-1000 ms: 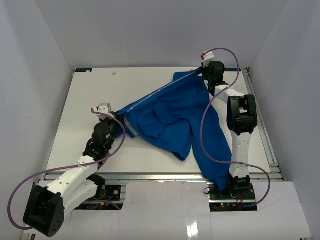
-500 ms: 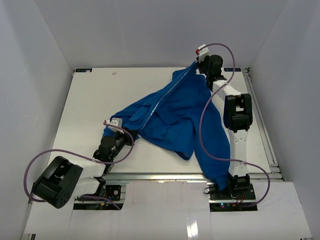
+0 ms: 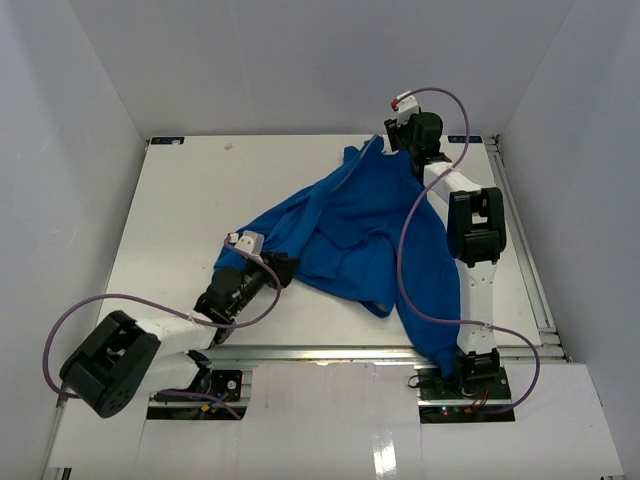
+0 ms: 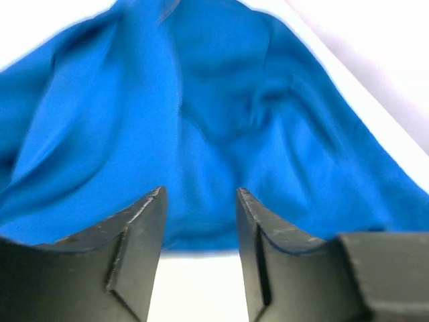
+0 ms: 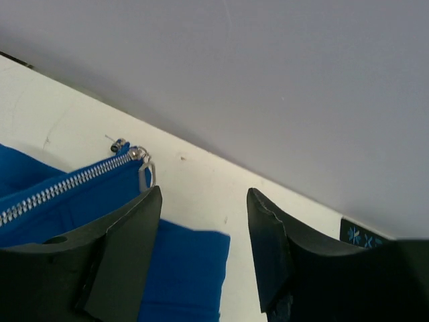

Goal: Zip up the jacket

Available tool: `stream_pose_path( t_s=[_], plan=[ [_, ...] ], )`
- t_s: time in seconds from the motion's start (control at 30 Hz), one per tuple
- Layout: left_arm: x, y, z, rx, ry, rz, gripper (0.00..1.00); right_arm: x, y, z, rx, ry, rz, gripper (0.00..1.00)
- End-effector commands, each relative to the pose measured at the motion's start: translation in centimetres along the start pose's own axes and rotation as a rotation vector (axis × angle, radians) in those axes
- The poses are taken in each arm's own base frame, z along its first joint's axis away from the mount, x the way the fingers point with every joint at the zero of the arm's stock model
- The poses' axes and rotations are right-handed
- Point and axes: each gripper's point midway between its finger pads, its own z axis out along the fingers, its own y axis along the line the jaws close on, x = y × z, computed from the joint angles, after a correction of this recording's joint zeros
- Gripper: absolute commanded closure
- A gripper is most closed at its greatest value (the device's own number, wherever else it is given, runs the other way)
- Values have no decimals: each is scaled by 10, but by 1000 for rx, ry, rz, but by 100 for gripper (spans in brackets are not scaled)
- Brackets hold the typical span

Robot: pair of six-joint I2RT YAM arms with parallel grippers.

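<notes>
The royal-blue jacket (image 3: 350, 230) lies crumpled across the middle of the white table (image 3: 180, 200), and one sleeve trails down to the right arm's base. My left gripper (image 3: 283, 266) hovers above the table at its near-left hem. In the left wrist view that gripper (image 4: 200, 196) is open, with nothing between its fingers and blue fabric (image 4: 221, 121) just beyond them. My right gripper (image 3: 390, 138) is at the jacket's far top corner. In the right wrist view it (image 5: 204, 194) is open and empty. The silver zipper pull (image 5: 145, 168) and the zipper teeth (image 5: 60, 189) lie just left of its left finger.
Pale walls (image 3: 80, 150) close in the table on the left, the back and the right. Purple cables (image 3: 410, 270) loop along both arms, the right one over the jacket. The jacket's sleeve (image 3: 435, 330) runs beside the right arm to the near edge.
Both grippers have opened and let go of the jacket. The zipper edge stretched between them has gone slack and dropped. The left gripper has shifted right.
</notes>
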Motion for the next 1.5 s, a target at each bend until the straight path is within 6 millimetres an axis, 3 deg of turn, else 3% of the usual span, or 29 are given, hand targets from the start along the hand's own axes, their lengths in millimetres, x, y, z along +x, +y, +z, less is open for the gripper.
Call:
stream_pose_path(
  t_s=[0.0,0.1,0.17,0.27,0.33,0.4,0.47,0.6,0.7,0.8,0.9,0.93,1.0,1.07,1.1,1.2,1.27,1.3,1.4,1.47],
  plan=[
    [-62,-2,8,-85,-100,36,41,-84,-39,-61,117,-53,248,37],
    [-96,2,6,-146,-137,40,38,-74,-33,-97,132,2,384,35],
    [-114,6,-1,-166,-153,29,37,-58,-27,-126,160,40,436,34],
    [-123,24,-12,-223,-153,-8,35,-39,-14,-162,172,124,548,33],
    [-128,39,-17,-278,-161,-26,35,-4,5,-185,167,248,609,34],
    [-121,59,-20,-348,-123,-59,34,31,32,-217,135,355,678,35],
    [-106,79,-20,-386,-77,-123,35,39,50,-242,103,362,761,35],
    [-81,108,-29,-437,-78,-232,35,77,91,-286,41,397,896,38],
    [-63,125,-40,-498,-70,-249,35,107,99,-310,87,427,895,38],
    [-56,140,-48,-556,-75,-255,35,126,78,-309,207,447,843,35],
    [-54,143,-52,-562,-82,-255,36,140,55,-287,287,458,809,35],
    [-59,140,-51,-548,-94,-249,36,129,44,-271,279,430,810,35],
    [-64,129,-48,-493,-85,-231,36,143,34,-256,290,477,801,35],
    [-77,113,-44,-411,-87,-211,38,125,15,-230,294,441,789,35],
    [-82,100,-42,-347,-89,-209,39,132,12,-226,297,471,781,35],
    [-101,73,-40,-227,-120,-224,39,117,-4,-206,291,452,762,35],
    [-111,57,-37,-162,-122,-225,40,92,-17,-191,269,415,728,34],
    [-111,52,-36,-146,-104,-219,40,92,-12,-194,243,449,720,34],
    [-123,42,-30,-129,-100,-195,39,66,-7,-210,216,425,706,33],
    [-121,36,-23,-122,-74,-184,39,47,-2,-226,216,372,689,24]
  ],
)
